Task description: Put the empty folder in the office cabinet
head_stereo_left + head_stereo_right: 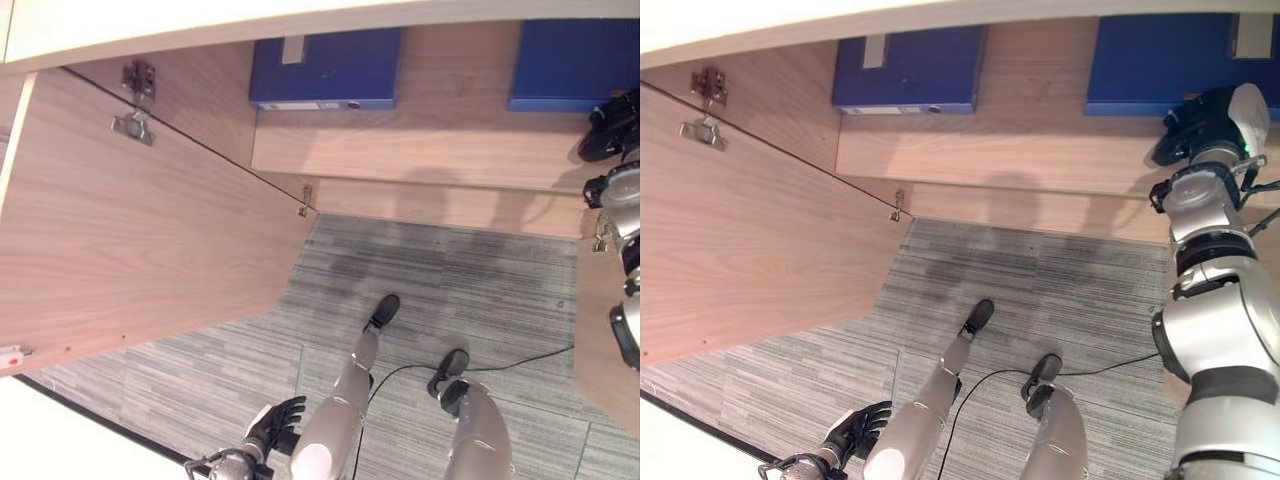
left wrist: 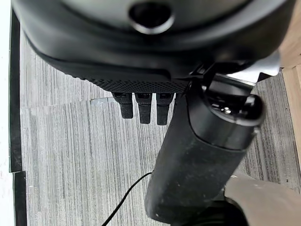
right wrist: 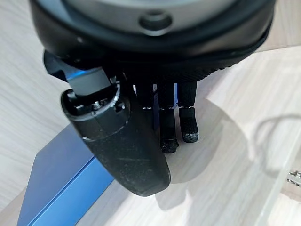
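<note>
Right eye view, looking down into an open office cabinet (image 1: 1040, 130): wood-grain shelf, door (image 1: 740, 240) swung out on the left, grey carpet floor (image 1: 1040, 290) below. Two blue folders lie flat on the shelf. One sits far left (image 1: 905, 70). The other, the right-hand folder (image 1: 1165, 65), lies at the far right end, and this looks like the task's piece.

Right hand (image 1: 1202, 120) is up at shelf level, at the near edge of the right-hand folder. In the right wrist view its fingers (image 3: 175, 122) are curled closed over bare shelf, thumb apart, nothing pinched; the folder's blue corner (image 3: 61, 183) lies just beside the hand. Cannot tell whether a fingertip touches it.

Left hand (image 1: 275, 420) hangs low by the floor, idle. In the left wrist view its fingers (image 2: 143, 106) are loosely extended, holding nothing.

Judgement: the placing step seems done or at its very end, with the folder resting on the shelf and out of the grasp. Next move calls for drawing the right hand straight back toward the near side, clear of the folder's edge so it isn't dragged off the shelf.
</note>
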Controlling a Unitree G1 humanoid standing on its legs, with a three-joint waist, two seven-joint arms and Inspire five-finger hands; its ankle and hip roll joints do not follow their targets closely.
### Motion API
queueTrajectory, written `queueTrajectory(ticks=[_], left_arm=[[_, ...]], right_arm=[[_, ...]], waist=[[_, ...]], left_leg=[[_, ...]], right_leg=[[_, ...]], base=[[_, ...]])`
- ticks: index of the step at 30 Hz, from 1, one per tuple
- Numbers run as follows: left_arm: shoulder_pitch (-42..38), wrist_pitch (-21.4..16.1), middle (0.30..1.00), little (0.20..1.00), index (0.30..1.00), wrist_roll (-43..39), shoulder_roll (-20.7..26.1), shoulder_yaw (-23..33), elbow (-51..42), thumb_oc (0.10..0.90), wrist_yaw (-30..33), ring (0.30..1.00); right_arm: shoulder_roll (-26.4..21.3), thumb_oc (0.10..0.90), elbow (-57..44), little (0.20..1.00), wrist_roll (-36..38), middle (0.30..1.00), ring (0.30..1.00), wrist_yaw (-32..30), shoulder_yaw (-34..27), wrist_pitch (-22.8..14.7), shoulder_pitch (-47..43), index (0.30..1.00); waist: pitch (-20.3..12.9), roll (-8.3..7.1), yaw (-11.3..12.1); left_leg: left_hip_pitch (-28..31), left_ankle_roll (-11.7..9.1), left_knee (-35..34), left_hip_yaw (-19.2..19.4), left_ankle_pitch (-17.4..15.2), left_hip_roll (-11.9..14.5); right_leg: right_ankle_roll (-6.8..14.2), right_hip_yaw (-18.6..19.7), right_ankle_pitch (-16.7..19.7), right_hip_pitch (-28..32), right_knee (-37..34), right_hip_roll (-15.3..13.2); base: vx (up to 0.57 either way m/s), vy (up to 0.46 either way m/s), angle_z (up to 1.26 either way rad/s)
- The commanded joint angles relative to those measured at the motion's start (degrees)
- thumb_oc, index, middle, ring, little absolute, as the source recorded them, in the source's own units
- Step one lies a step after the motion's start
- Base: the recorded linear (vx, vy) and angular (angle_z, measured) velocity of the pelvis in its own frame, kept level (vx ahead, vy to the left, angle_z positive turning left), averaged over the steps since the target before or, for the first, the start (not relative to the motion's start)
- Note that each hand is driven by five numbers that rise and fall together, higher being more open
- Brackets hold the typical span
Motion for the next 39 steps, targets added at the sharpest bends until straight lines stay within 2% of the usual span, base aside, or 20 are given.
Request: queueTrajectory(ticks=[1, 5, 11, 12, 13, 15, 17, 21, 22, 23, 25, 26, 27, 28, 30, 31, 32, 36, 38, 39], left_arm=[[1.96, 0.29, 0.900, 0.900, 0.900, -2.00, 5.39, -3.74, 0.17, 0.800, -0.96, 0.900], [1.58, 0.40, 0.900, 0.900, 0.900, -1.77, 5.31, -3.56, 0.50, 0.800, -1.03, 0.900], [-0.74, 1.09, 0.900, 0.900, 0.900, -0.50, 3.56, -1.90, 2.39, 0.800, -0.96, 0.900], [-0.69, 1.06, 0.900, 0.900, 0.900, -0.46, 3.73, -1.93, 2.44, 0.800, -0.95, 0.900], [-1.09, 1.30, 0.900, 0.900, 0.900, -0.02, 2.96, -1.28, 2.98, 0.800, -0.75, 0.900], [-1.94, 2.10, 0.900, 0.900, 0.900, 0.39, 1.28, 1.06, 4.71, 0.800, -0.18, 0.900], [-2.16, 2.29, 0.900, 0.900, 0.900, 0.60, 0.71, 2.14, 5.62, 0.800, -0.08, 0.900], [-3.27, 3.38, 0.900, 0.900, 0.900, 1.48, -0.89, 5.97, 7.60, 0.800, 0.10, 0.900], [-4.69, 4.07, 0.900, 0.900, 0.900, 0.83, -1.35, 8.08, 8.82, 0.800, 0.18, 0.900], [-4.62, 4.06, 0.900, 0.900, 0.900, 0.83, -1.27, 8.03, 8.83, 0.800, 0.17, 0.900], [-5.43, 4.56, 0.900, 0.900, 0.900, 1.16, -2.65, 10.28, 10.57, 0.800, 0.51, 0.900], [-5.84, 4.96, 0.900, 0.900, 0.900, 1.08, -3.57, 12.96, 12.50, 0.800, 1.54, 0.900], [-5.83, 4.94, 0.900, 0.900, 0.900, 1.09, -3.57, 12.99, 12.52, 0.800, 1.53, 0.900], [-6.02, 4.85, 0.900, 0.900, 0.900, 0.34, -3.88, 13.86, 12.29, 0.800, 1.99, 0.900], [-5.33, 3.77, 0.900, 0.900, 0.900, -2.93, -5.48, 15.05, 11.33, 0.800, 3.71, 0.900], [-5.61, 3.88, 0.900, 0.900, 0.900, -4.36, -5.60, 16.31, 12.58, 0.800, 4.55, 0.900], [-5.78, 3.55, 0.900, 0.900, 0.900, -4.39, -5.99, 16.71, 13.50, 0.800, 5.00, 0.900], [-5.81, 2.96, 0.900, 0.900, 0.900, -5.86, -7.16, 18.45, 14.04, 0.800, 5.96, 0.900], [-4.61, 2.54, 0.900, 0.900, 0.900, -6.36, -7.55, 18.45, 13.40, 0.800, 5.82, 0.900], [-3.53, 2.15, 0.900, 0.900, 0.900, -6.11, -8.13, 17.51, 12.65, 0.800, 5.83, 0.900]], right_arm=[[-9.19, 0.400, -5.88, 0.300, -1.65, 0.300, 0.300, -2.74, 5.32, -4.65, -9.97, 0.300], [-8.78, 0.400, -6.64, 0.300, -1.47, 0.300, 0.300, -2.53, 4.54, -4.78, -8.71, 0.300], [-4.67, 0.400, -16.06, 0.300, 1.91, 0.300, 0.300, -4.36, -6.39, -7.49, 3.04, 0.300], [-4.65, 0.444, -16.45, 0.366, 1.79, 0.366, 0.366, -4.46, -6.88, -7.38, 3.63, 0.366], [-3.48, 0.800, -19.03, 0.900, 2.44, 0.900, 0.900, -4.92, -9.01, -8.14, 6.06, 0.900], [3.20, 0.800, -29.91, 0.900, 2.90, 0.900, 0.900, -6.74, -18.41, -10.12, 17.77, 0.900], [4.87, 0.800, -32.37, 0.900, 1.82, 0.900, 0.900, -6.94, -20.17, -10.40, 20.63, 0.900], [13.56, 0.800, -45.45, 0.900, -2.73, 0.900, 0.900, -5.43, -25.63, -10.86, 38.17, 0.900], [19.10, 0.800, -48.91, 0.900, -1.99, 0.900, 0.900, -4.35, -27.76, -11.78, 46.28, 0.900], [19.19, 0.800, -49.12, 0.900, -2.05, 0.900, 0.900, -4.35, -27.86, -11.68, 46.52, 0.900], [23.18, 0.800, -52.98, 0.900, -3.05, 0.900, 0.900, -1.75, -28.36, -11.57, 55.37, 0.900], [25.70, 0.800, -55.38, 0.900, -3.40, 0.900, 0.900, 1.27, -27.10, -11.08, 59.54, 0.900], [25.72, 0.800, -55.46, 0.900, -3.42, 0.900, 0.900, 1.27, -27.09, -11.02, 59.59, 0.900], [26.26, 0.800, -56.76, 0.900, -4.04, 0.900, 0.900, 2.31, -26.24, -11.10, 61.55, 0.900], [26.74, 0.800, -57.89, 0.900, -4.04, 0.900, 0.900, 4.96, -24.28, -11.35, 67.40, 0.900], [27.32, 0.800, -54.91, 0.900, -3.91, 0.900, 0.900, 6.18, -21.06, -11.22, 67.47, 0.900], [26.90, 0.800, -54.80, 0.900, -5.33, 0.900, 0.900, 6.98, -19.18, -10.93, 68.27, 0.900], [24.68, 0.800, -55.31, 0.900, -9.46, 0.900, 0.900, 9.03, -15.38, -10.47, 69.97, 0.900], [23.99, 0.800, -55.14, 0.900, -10.63, 0.900, 0.900, 10.03, -14.16, -10.28, 70.55, 0.900], [23.52, 0.800, -54.05, 0.900, -11.01, 0.900, 0.900, 10.25, -13.15, -10.20, 69.24, 0.900]], waist=[[-0.39, -0.84, 2.15], [-0.55, -1.28, 2.13], [-1.07, -2.81, 0.91], [-1.12, -2.94, 0.98], [-1.33, -3.13, 0.66], [-1.95, -4.61, -0.68], [-2.21, -5.00, -1.14], [-3.59, -7.11, -3.43], [-4.41, -7.84, -4.89], [-4.42, -7.88, -4.91], [-5.84, -9.11, -7.09], [-6.40, -9.71, -8.93], [-6.27, -9.77, -8.91], [-6.15, -9.84, -9.92], [-7.09, -11.18, -13.52], [-8.46, -12.27, -12.70], [-9.52, -12.78, -12.32], [-10.91, -12.83, -11.64], [-11.20, -12.04, -10.99], [-10.62, -11.26, -10.26]], left_leg=[[8.99, 0.65, -0.73, 4.95, -9.27, 0.04], [9.58, 0.75, -0.73, 5.03, -9.53, 0.25], [11.32, 1.16, -0.73, 6.30, -10.55, 0.78], [11.39, 1.17, -0.73, 6.27, -10.55, 0.79], [11.66, 1.27, -0.73, 6.57, -10.71, 0.84], [13.59, 2.01, -0.73, 6.94, -11.71, 1.12], [14.22, 2.24, -0.73, 7.06, -11.92, 1.20], [18.02, 3.26, -0.60, 7.66, -13.32, 1.64], [19.81, 4.01, -0.34, 7.73, -12.60, 1.50], [19.91, 4.04, -0.36, 7.67, -12.56, 1.46], [23.35, 4.52, -0.16, 8.21, -13.70, 1.89], [26.70, 4.95, -0.07, 9.54, -14.42, 3.11], [26.87, 4.98, -0.08, 9.61, -14.43, 3.05], [28.48, 5.15, -0.06, 10.08, -14.56, 3.67], [29.65, 4.77, 0.73, 9.58, -13.77, 3.58], [29.62, 4.11, 0.96, 9.71, -13.17, 2.34], [29.93, 3.88, 0.60, 9.08, -13.01, 2.09], [29.81, 2.22, 0.32, 7.73, -12.04, 1.96], [29.53, 1.24, 0.16, 6.87, -10.90, 1.86], [28.26, -0.36, 0.34, 6.56, -8.92, 1.86]], right_leg=[[4.26, -1.20, 5.16, 10.55, -16.93, 0.56], [4.34, -1.79, 5.33, 11.97, -17.48, 0.56], [5.35, -3.12, 7.46, 16.10, -20.84, 0.64], [5.37, -3.17, 7.54, 16.25, -21.00, 0.68], [5.53, -3.27, 7.95, 16.80, -21.69, 0.75], [5.93, -2.81, 9.09, 19.72, -23.96, 1.17], [6.07, -2.79, 9.46, 20.32, -24.07, 1.18], [6.62, -2.73, 9.81, 24.07, -24.44, 0.86], [6.63, -3.24, 11.23, 25.73, -24.22, 0.62], [6.67, -3.31, 11.28, 25.89, -24.31, 0.59], [7.10, -3.26, 10.75, 27.91, -22.40, 0.08], [8.18, -2.76, 11.30, 28.06, -18.10, -0.37], [8.21, -2.67, 11.20, 28.11, -17.93, -0.46], [9.52, -1.96, 12.19, 28.01, -15.30, -0.53], [8.76, 7.59, 8.75, 29.77, -17.77, 7.45], [6.58, 8.59, 8.28, 32.48, -22.85, 9.83], [5.32, 7.46, 7.90, 34.35, -25.67, 9.59], [4.45, 6.93, 8.22, 37.94, -31.11, 10.09], [3.42, 5.40, 8.18, 39.89, -32.94, 10.04], [2.91, 4.00, 8.06, 40.64, -33.99, 9.76]], base=[[0.03, -0.037, 0.15], [0.00, -0.017, 0.06], [-0.02, 0.038, 0.16], [-0.01, 0.049, 0.11], [0.00, 0.045, 0.24], [0.02, 0.093, 0.31], [0.02, 0.093, 0.17], [0.04, 0.181, 0.03], [0.00, 0.218, 0.20], [0.01, 0.221, 0.04], [0.11, 0.173, -0.05], [0.12, 0.165, -0.03], [0.07, 0.142, -0.30], [-0.04, 0.039, -0.56], [-0.04, -0.036, -0.35], [0.00, -0.142, 0.32], [0.00, -0.117, 0.36], [-0.03, -0.153, 0.30], [-0.12, -0.091, 0.62], [-0.14, -0.026, 0.82]])
